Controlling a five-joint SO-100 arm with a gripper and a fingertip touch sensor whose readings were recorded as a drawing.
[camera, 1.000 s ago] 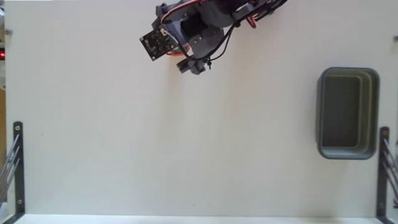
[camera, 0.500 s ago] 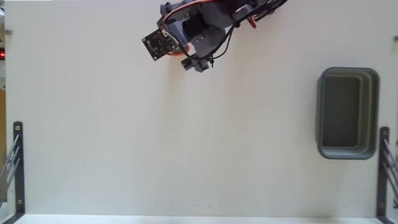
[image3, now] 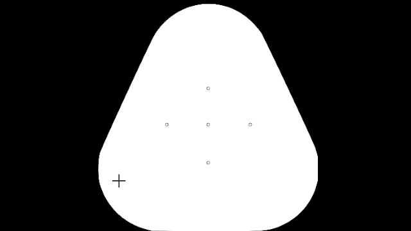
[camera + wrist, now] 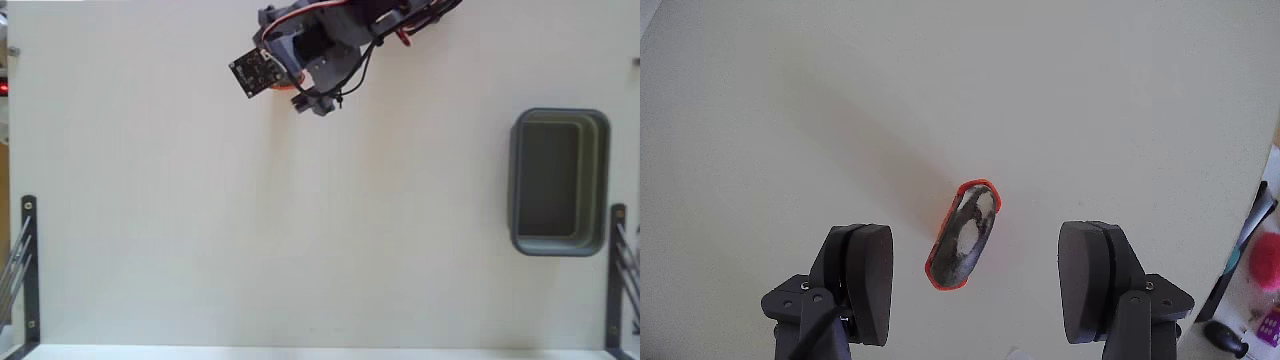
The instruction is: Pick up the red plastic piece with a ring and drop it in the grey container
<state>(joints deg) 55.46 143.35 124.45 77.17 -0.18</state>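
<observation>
Fixed view: the arm hangs over the top edge of the table (image 4: 200, 220), its gripper (image 4: 312, 100) pointing down at the surface. A sliver of orange-red shows just under the wrist beside the circuit board (image 4: 252, 71); that is probably the red piece (image 4: 283, 92), though most of it is hidden by the arm. The tub (image 4: 558, 181) sits far off to the right of the jaws in this view, well apart from them, and looks empty. Against a second ago the arm has come down and slightly back toward the top edge; over the last half second it has scarcely moved. I judge that it has settled above the piece and that the approach is nearly over.

Wrist view: the gripper (image 4: 985, 280) is spread wide, one finger (image 4: 868, 280) at the left and the other (image 4: 1095, 285) at the right of the picture. The red piece (image 4: 975, 195) lies on the table between them, nearer the left finger, touching neither. It reads as an orange-red oval outline with a greyish middle, tilted so that its long axis runs roughly along the fingers. Whether the jaws are already low enough to grip cannot be told from here.

Nothing is held yet. The next move likely calls for a small descent, then closing across the narrow width of the piece, before the long carry to the tub.
</observation>
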